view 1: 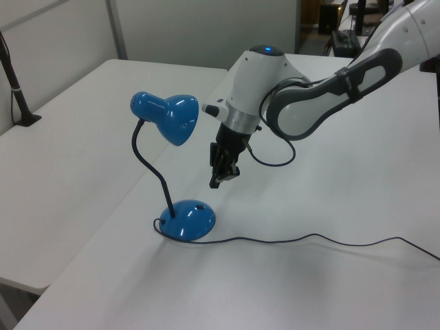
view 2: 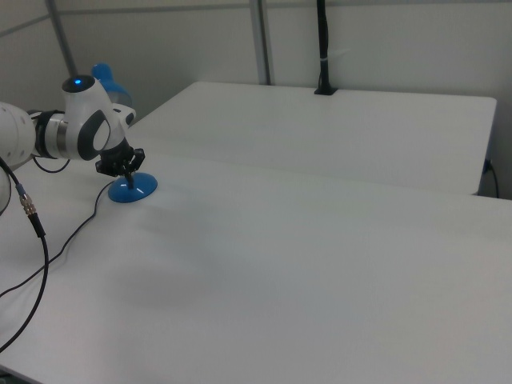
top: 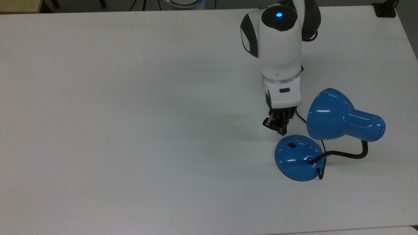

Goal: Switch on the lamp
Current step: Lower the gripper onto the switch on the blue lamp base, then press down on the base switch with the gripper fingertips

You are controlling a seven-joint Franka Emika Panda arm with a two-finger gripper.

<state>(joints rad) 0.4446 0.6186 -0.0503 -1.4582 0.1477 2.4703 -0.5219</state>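
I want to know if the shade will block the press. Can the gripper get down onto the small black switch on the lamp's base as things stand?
Probably yes. The gripper hangs above the table beside the base, and the switch sits uncovered on the near side, clear of the shade.
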